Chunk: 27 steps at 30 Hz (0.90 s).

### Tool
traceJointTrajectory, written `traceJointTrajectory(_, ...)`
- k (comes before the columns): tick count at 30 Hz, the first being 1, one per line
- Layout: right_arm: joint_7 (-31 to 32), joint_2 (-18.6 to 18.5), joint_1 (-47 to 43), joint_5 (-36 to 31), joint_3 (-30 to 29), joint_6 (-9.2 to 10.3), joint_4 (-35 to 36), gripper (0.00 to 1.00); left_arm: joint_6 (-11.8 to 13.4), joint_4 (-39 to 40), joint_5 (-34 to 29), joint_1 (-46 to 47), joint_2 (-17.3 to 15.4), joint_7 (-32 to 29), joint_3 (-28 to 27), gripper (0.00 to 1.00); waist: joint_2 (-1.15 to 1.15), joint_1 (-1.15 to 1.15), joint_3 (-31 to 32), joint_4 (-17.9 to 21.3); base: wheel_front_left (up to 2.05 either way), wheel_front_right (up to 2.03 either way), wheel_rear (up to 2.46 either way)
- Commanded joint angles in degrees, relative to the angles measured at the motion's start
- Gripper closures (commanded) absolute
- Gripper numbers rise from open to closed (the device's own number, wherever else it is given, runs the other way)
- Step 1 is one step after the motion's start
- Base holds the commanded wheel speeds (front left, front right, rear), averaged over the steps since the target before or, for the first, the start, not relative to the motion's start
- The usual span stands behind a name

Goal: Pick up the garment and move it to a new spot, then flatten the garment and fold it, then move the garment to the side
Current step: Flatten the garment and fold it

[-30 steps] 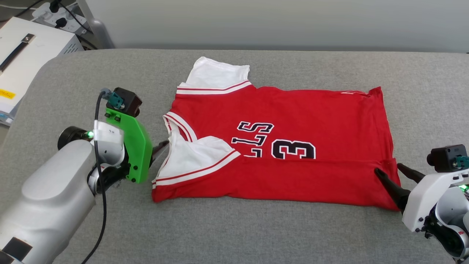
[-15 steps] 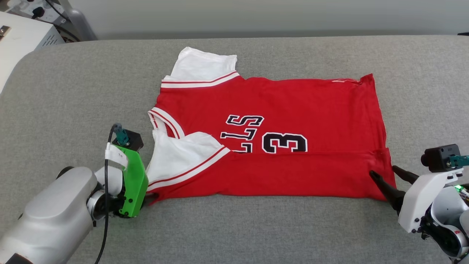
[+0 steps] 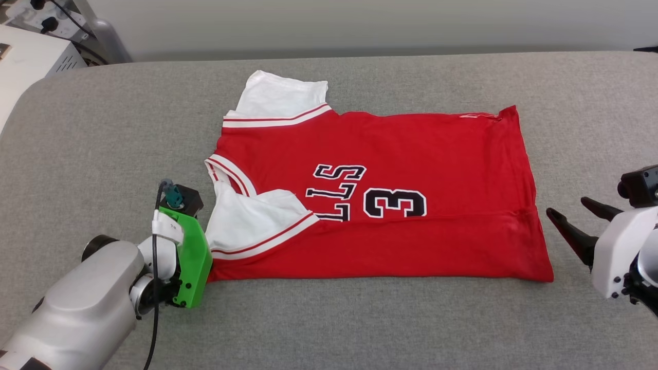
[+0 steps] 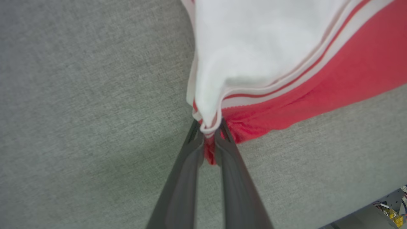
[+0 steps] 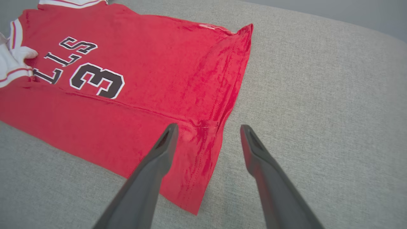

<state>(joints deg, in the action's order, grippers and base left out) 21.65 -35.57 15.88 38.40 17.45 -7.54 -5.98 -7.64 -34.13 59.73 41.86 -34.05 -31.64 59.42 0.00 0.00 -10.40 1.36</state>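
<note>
The garment, a red jersey with white sleeves and black letters and a "3", lies flat on the grey surface, neck to the left, its near long edge folded over. My left gripper is shut on the near-left corner, pinching white sleeve trim and red cloth; in the head view its green mount hides the fingers. My right gripper stands open just right of the hem, apart from the cloth. In the right wrist view the right gripper hangs beside the garment at the hem's fold line.
The grey padded surface extends well past the garment on all sides, with a rounded corner at the far left. A white box and a power strip sit beyond that corner. A pale wall runs along the back.
My left gripper came down from beside the collar to the near-left corner and shut on it. My right gripper drew back rightward off the hem. The camera shifted slightly.
</note>
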Motion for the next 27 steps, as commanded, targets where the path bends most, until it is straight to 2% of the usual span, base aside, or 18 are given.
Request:
traceJointTrajectory(1,2.2,-0.9,1.1,0.2,-0.1,0.05,1.0,0.00,0.2,0.6,-0.2,-1.2,0.1,0.6,1.0,1.00,0.00,0.00,0.9,-0.5,0.00,0.00,0.00)
traceJointTrajectory(6,12.6,-4.1,0.9,3.3,0.3,0.05,1.8,0.00,0.2,4.2,-0.9,-0.5,-1.2,2.8,1.5,1.00,0.00,0.00,1.3,-1.2,0.00,0.00,0.00)
traceJointTrajectory(11,18.9,-4.6,0.7,4.7,1.1,0.05,-0.1,0.00,0.2,6.5,-1.6,0.3,-1.3,4.1,1.5,1.00,0.00,0.00,0.3,-2.1,0.00,0.00,0.00)
traceJointTrajectory(16,19.9,-2.3,1.6,3.4,3.1,0.05,-4.0,0.00,0.6,7.6,-2.3,1.4,-0.7,4.8,1.3,1.00,0.00,0.00,-1.4,-3.1,0.00,0.00,0.00)
traceJointTrajectory(23,18.3,3.0,1.2,4.1,6.1,0.05,-12.6,0.00,1.1,7.7,-2.3,2.2,-0.2,5.8,0.8,1.00,0.00,0.00,-3.4,-3.9,0.00,0.00,0.00)
traceJointTrajectory(27,15.7,3.7,1.4,4.6,8.1,0.05,-14.8,0.00,1.3,7.0,-1.7,1.8,-0.1,6.7,0.2,1.00,0.00,0.00,-3.5,-3.6,0.00,0.00,0.00)
